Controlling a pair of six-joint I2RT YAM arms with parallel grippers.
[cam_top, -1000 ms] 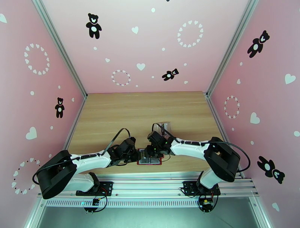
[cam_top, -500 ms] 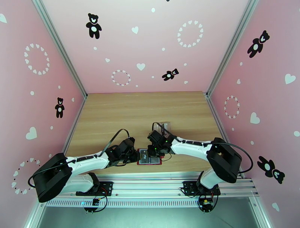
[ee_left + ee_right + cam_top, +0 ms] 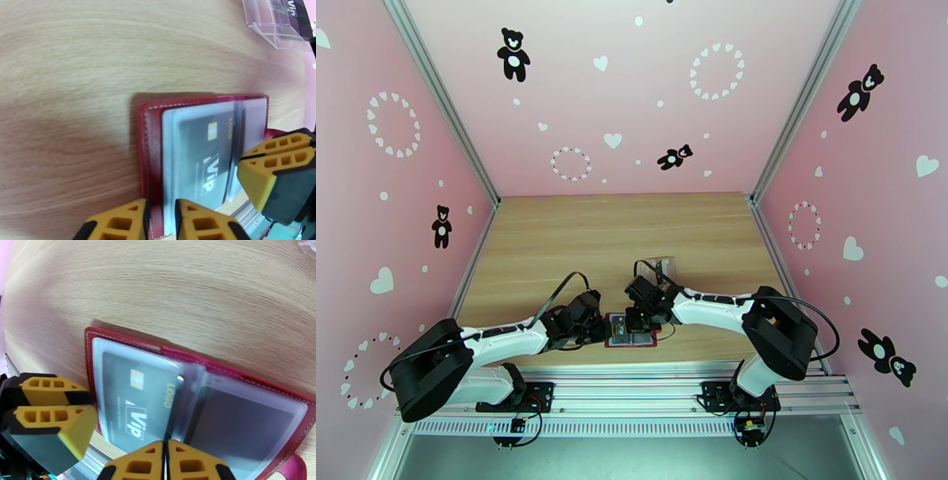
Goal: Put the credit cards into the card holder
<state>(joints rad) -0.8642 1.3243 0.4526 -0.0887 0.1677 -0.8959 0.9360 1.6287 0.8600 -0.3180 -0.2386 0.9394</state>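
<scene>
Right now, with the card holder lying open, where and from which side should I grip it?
Pinch the card holder by its bare red border at the near left corner, from the near side. It lies flat by the table's near edge, so a finger likely slips under only there, and the border clears the VIP card.

The top external camera sits high behind the arm bases, looking down and forward across the whole table to the back wall. Each wrist camera hangs very close over the table's near edge, looking along its own yellow fingers. All three share one patch — the open card holder at mid near edge — and each wrist view catches the other arm's fingertips.
</scene>
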